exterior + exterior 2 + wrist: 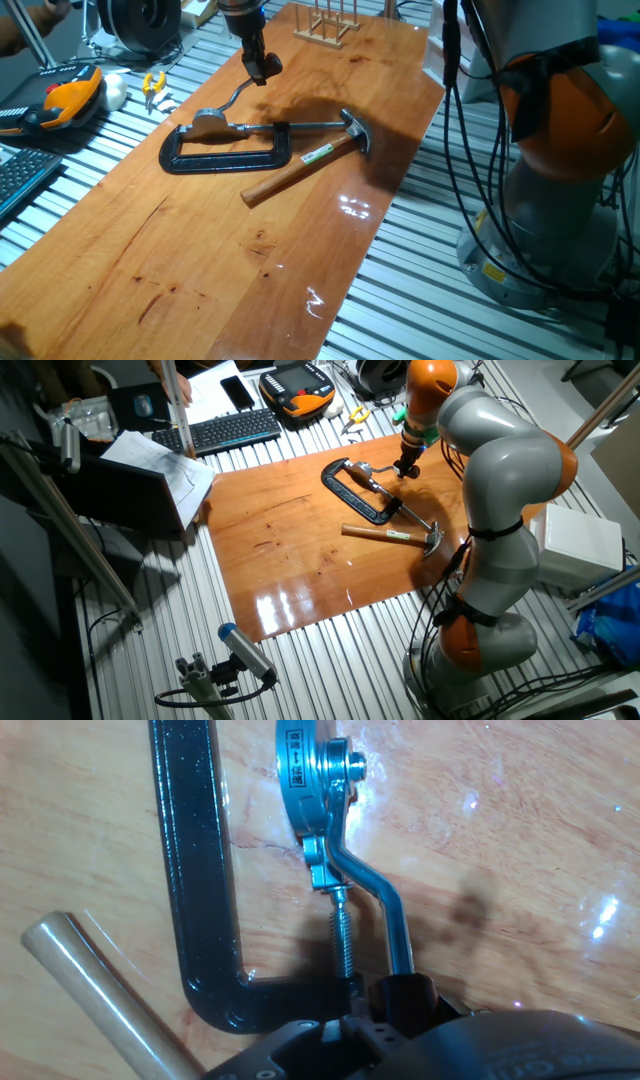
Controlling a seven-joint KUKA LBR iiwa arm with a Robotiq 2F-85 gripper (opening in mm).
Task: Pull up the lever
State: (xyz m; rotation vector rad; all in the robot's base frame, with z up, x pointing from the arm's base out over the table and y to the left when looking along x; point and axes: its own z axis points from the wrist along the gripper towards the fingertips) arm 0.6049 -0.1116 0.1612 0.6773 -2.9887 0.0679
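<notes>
The lever (232, 98) is a thin silver rod that rises from its rounded grey base (208, 122) on the wooden table. In the hand view the rod (385, 905) runs from the base (305, 770) down into my gripper (405, 995). My gripper (263, 72) is shut on the rod's free end and holds it above the table. The dark-red knob sticks out from between the fingers. The gripper also shows in the other fixed view (405, 470).
A black C-clamp (225, 157) lies around the lever's base, and its screw (343, 935) presses against the base. A wooden-handled hammer (300, 168) lies just beside the clamp. A wooden rack (328, 25) stands at the table's far end.
</notes>
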